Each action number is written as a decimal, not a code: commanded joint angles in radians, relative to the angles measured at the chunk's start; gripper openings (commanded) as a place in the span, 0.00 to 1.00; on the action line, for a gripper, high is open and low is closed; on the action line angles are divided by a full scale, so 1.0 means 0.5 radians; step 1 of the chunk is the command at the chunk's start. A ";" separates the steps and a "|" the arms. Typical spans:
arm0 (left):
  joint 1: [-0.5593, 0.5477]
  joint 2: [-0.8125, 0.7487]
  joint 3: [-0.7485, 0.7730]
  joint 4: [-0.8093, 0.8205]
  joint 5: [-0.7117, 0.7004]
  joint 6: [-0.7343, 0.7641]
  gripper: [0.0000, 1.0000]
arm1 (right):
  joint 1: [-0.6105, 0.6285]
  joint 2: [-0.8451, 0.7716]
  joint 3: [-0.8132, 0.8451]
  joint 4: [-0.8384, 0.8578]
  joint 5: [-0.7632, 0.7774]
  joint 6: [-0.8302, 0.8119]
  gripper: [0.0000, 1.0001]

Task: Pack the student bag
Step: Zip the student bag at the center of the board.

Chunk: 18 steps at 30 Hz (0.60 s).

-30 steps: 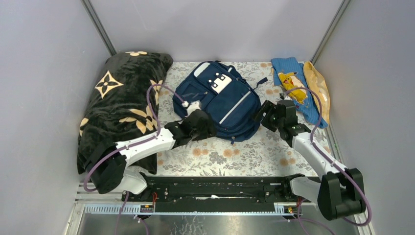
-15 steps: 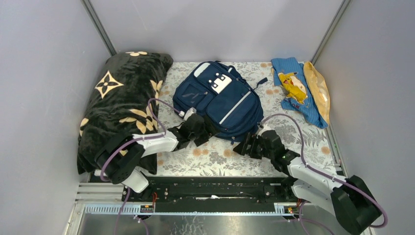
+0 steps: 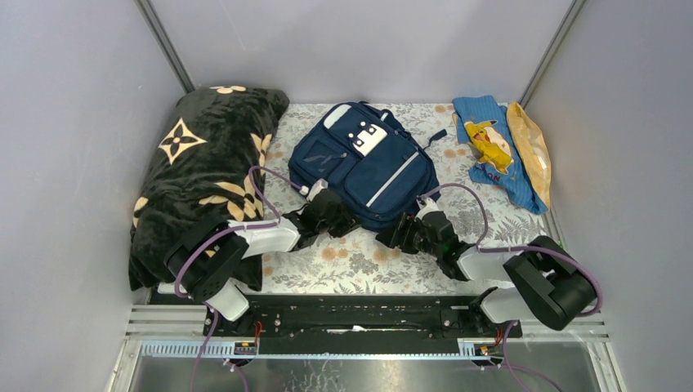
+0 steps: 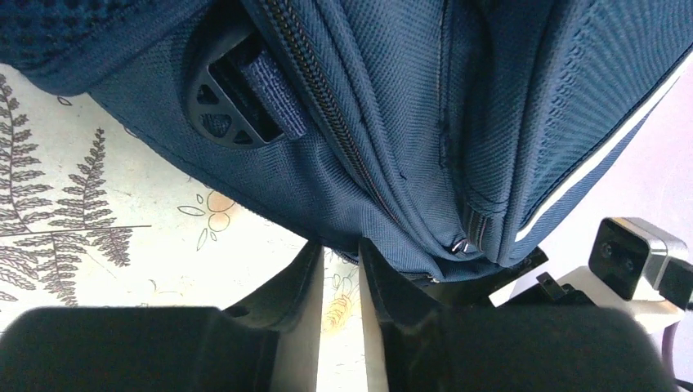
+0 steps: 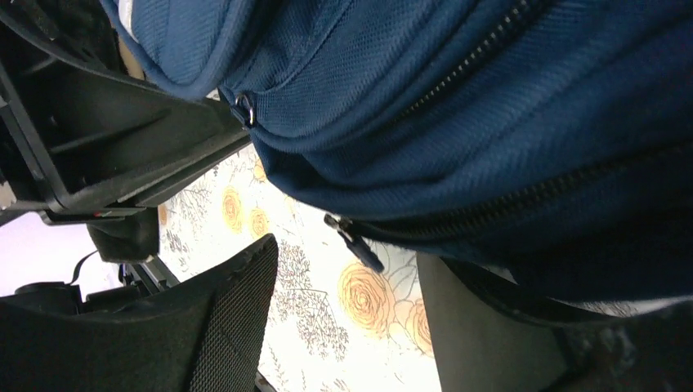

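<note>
Bag (image 3: 364,167) lying flat at 12 o'clock on cloth (image 3: 368,263), left gripper (image 4: 339,249) at its 7 o'clock hem, fingers narrow, grip unclear, right gripper (image 5: 347,273) at 5 o'clock, fingers wide, zipper pull (image 5: 353,243) between them

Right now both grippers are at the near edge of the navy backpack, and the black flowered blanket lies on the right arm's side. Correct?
Not quite. The top external view shows the black flowered blanket on the left arm's side. The left gripper and right gripper are indeed at the near edge of the navy backpack.
</note>
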 commanded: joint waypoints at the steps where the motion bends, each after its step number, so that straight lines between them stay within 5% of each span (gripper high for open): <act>1: 0.018 -0.014 0.020 0.075 -0.049 0.008 0.22 | 0.038 0.123 0.098 0.175 0.081 0.025 0.65; 7: 0.032 -0.033 0.000 0.027 -0.065 0.007 0.11 | 0.040 0.118 0.151 0.098 0.145 -0.001 0.37; 12: 0.073 -0.090 -0.038 -0.017 -0.075 0.020 0.00 | 0.037 0.067 0.129 -0.011 0.169 -0.026 0.02; 18: 0.259 -0.269 -0.083 -0.213 -0.135 0.129 0.00 | 0.039 -0.261 0.057 -0.398 0.196 -0.120 0.00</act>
